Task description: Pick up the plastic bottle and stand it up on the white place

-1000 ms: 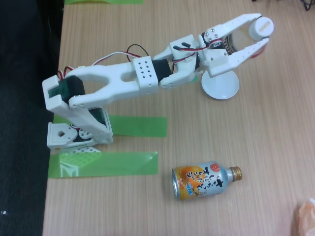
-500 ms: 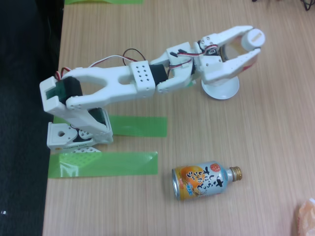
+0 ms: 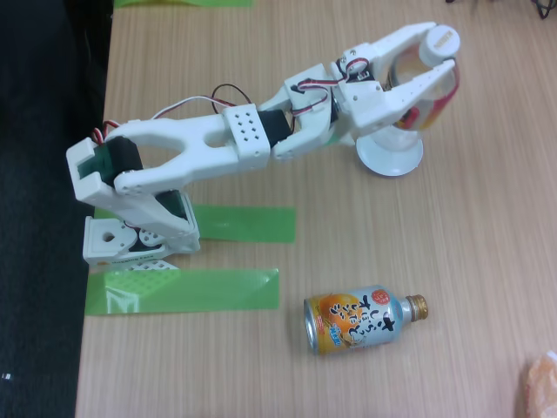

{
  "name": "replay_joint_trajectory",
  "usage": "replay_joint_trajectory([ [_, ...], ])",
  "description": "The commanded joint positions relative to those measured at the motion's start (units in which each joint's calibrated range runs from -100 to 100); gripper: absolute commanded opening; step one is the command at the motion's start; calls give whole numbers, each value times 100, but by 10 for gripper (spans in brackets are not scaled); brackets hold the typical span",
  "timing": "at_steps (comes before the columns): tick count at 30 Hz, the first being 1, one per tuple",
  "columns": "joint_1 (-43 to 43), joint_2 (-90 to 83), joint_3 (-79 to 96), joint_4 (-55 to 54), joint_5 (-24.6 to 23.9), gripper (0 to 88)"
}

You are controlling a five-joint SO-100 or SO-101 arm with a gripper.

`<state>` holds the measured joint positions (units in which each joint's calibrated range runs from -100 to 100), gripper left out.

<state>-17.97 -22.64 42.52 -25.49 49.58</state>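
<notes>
In the fixed view my white gripper (image 3: 439,50) is shut on the plastic bottle (image 3: 422,96), a clear bottle with a white cap (image 3: 441,42) and a red and yellow label. The bottle is held nearly upright, cap toward the camera, above the white place (image 3: 390,157), a small round white plate. Whether the bottle's base touches the plate is hidden by the gripper. My arm (image 3: 209,144) reaches from its base at the left across the wooden table.
An orange-and-silver can-bottle (image 3: 361,318) with a gold cap lies on its side near the front. Green tape strips (image 3: 183,290) lie beside the arm's base (image 3: 130,239). The table's left edge (image 3: 97,174) borders dark floor. Something pale orange (image 3: 541,383) sits at the lower right corner.
The gripper has swung the bottle from lying tilted toward more upright and drawn it slightly left in the picture, over the plate.
</notes>
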Motion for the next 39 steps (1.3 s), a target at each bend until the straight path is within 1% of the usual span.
replay_joint_trajectory([
  [1, -144, -142, -29, -121, 114, 110],
  [5, -248, 227, -110, -181, 335, 110],
  [11, -485, 757, -173, -593, 455, 110],
  [16, -507, 1051, -173, -730, 455, 110],
  [39, -514, 1118, -173, -807, 455, 110],
])
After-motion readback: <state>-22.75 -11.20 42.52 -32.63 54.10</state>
